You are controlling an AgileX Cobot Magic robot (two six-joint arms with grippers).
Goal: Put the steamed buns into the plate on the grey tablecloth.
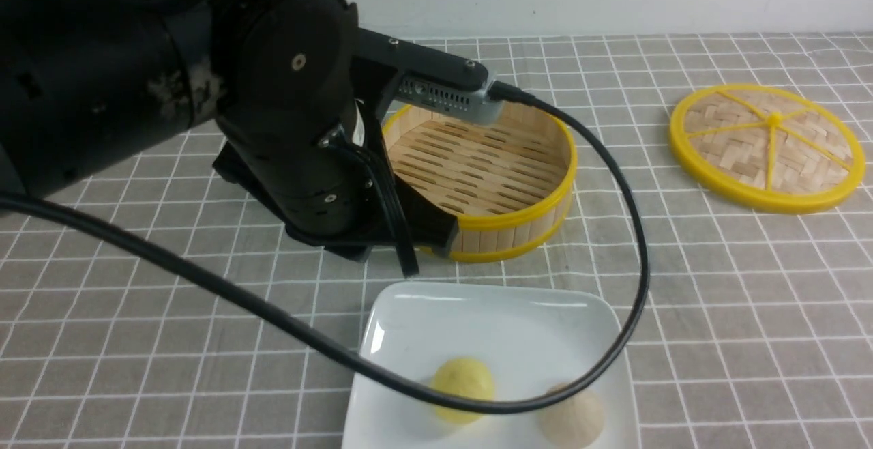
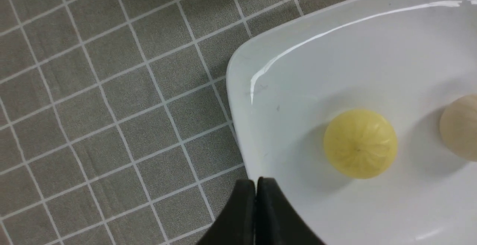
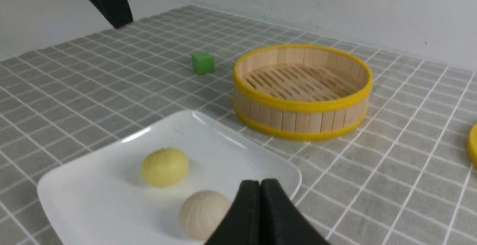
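Two steamed buns lie apart in the white square plate (image 1: 477, 312) on the grey tablecloth (image 1: 750, 299): a pale yellow bun (image 1: 464, 377) and a beige bun (image 1: 573, 418). The left wrist view shows the yellow bun (image 2: 359, 143), the beige bun (image 2: 460, 127) and the plate (image 2: 298, 70). My left gripper (image 2: 256, 181) is shut and empty above the plate's edge, clear of the yellow bun. My right gripper (image 3: 260, 181) is shut and empty, high above the table, away from the beige bun (image 3: 203, 213); the yellow bun (image 3: 164, 166) is farther off. The front view does not show the right gripper.
An empty bamboo steamer basket (image 1: 477, 162) with a yellow rim stands behind the plate. Its woven lid (image 1: 767, 145) lies flat at the back right. A green cube (image 3: 203, 63) sits beside the basket. My bulky left arm (image 1: 204, 94) and its black cable (image 1: 634, 244) hang over the plate.
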